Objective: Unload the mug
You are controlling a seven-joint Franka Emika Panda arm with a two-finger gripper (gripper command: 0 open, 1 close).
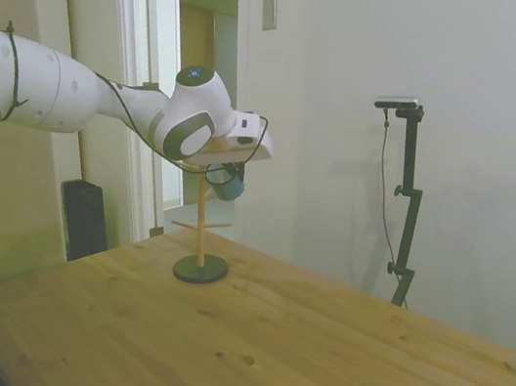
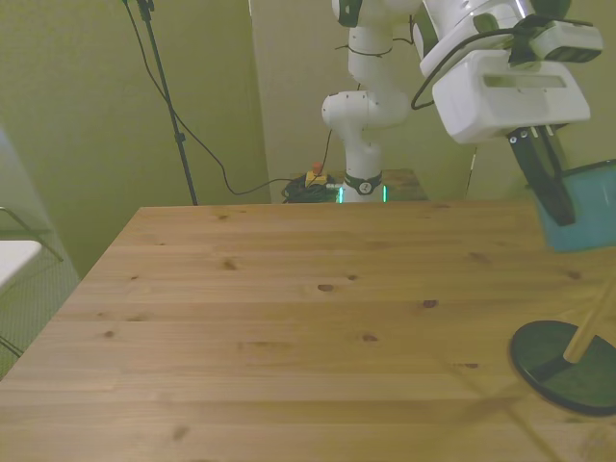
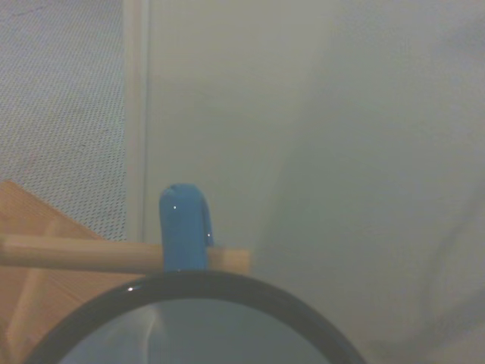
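Mug (image 2: 583, 210) hangs by its handle on the peg stand (image 1: 203, 243), white inside showing nothing; gripper (image 2: 549, 192) clamped on its rim.

arm: stretched out level from the side view's left
gripper (image 2: 551, 178): pointing down, dark fingers (image 2: 556, 197) close together

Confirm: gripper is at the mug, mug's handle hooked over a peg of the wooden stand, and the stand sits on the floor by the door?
Not quite. The gripper is at the mug, whose handle hangs over a peg, but the stand's dark base rests on the wooden table, not the floor. The side view shows it.
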